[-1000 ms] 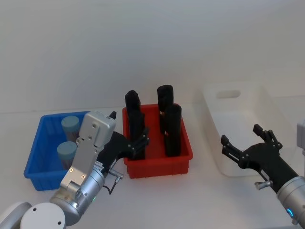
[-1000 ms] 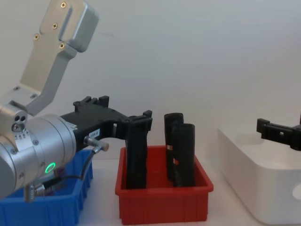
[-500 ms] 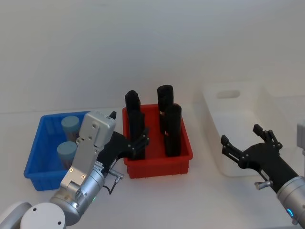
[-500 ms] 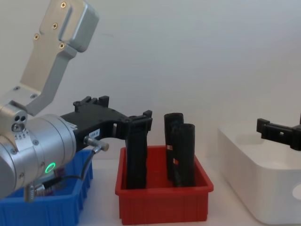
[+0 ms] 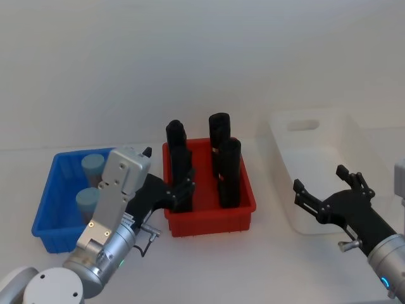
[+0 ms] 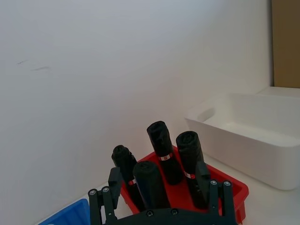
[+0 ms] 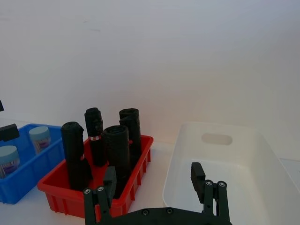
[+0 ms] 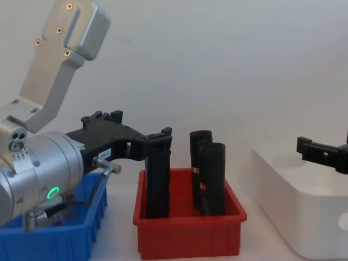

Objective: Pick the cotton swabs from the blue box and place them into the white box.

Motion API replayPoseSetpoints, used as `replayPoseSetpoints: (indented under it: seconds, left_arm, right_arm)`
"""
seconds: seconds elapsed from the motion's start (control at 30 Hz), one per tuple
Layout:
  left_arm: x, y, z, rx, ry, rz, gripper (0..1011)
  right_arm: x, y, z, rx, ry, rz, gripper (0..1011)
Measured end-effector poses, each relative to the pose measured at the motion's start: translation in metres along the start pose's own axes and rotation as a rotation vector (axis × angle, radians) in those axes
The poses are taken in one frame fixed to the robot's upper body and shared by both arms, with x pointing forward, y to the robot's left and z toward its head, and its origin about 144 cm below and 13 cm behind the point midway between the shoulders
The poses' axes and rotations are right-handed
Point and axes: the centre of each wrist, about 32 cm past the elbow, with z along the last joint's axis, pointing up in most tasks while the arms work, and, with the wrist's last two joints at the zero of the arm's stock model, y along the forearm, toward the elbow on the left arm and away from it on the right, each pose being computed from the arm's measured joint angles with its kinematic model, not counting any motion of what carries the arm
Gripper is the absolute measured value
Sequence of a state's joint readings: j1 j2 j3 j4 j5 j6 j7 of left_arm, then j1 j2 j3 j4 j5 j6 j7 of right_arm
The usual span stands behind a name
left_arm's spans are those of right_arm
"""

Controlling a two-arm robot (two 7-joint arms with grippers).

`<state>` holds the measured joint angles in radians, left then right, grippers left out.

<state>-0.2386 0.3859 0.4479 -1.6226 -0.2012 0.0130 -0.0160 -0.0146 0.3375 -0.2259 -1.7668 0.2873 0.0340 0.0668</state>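
- The left gripper (image 5: 168,170) hangs above the left edge of the red bin (image 5: 209,223), at about 9 o'clock from the bin's centre.
- Its fingers are spread wide and nothing is between them. In the left wrist view the gripper (image 6: 158,174) frames the black rolls (image 6: 161,150) without closing on any.
- From the chest the same gripper (image 8: 136,125) has one fingertip lined up with the front-left roll. I cannot tell if they touch.
- The right gripper (image 5: 319,177) hovers over the near-left edge of the white box (image 5: 302,125), about 7 o'clock from the box's middle.
- Its fingers are also wide apart and empty. Its wrist view shows the gripper (image 7: 153,176) above the tub's bare floor.
- The cotton swabs (image 5: 93,166) are two pale-lidded jars standing upright in the blue box, one at 12 o'clock from the other and a little apart.
- The blue box sits at 9 o'clock from the red bin, and the white box at 3 o'clock from it, all on the table (image 5: 221,266).
- From the right wrist the jars (image 7: 39,136) show a bluish band of label, too small to read.
- Each black roll has a thin white-and-red band about halfway up; no writing on it can be read.
- A small white sticker on the left gripper's body cannot be read either.
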Motion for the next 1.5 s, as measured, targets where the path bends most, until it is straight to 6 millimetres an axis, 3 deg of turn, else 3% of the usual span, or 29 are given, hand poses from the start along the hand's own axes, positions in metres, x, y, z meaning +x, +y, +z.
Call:
replayPoseSetpoints:
  seconds: [1.03,1.5]
  left_arm:
    - [0.083,-0.009,-0.020,0.181,0.116,0.099,1004]
    - [0.107,-0.010,-0.034,0.274,0.189,0.140,1004]
  right_arm:
    - [0.000,0.000,0.000,0.000,0.000,0.000,1001]
    - [0.000,0.000,0.000,0.000,0.000,0.000,1002]
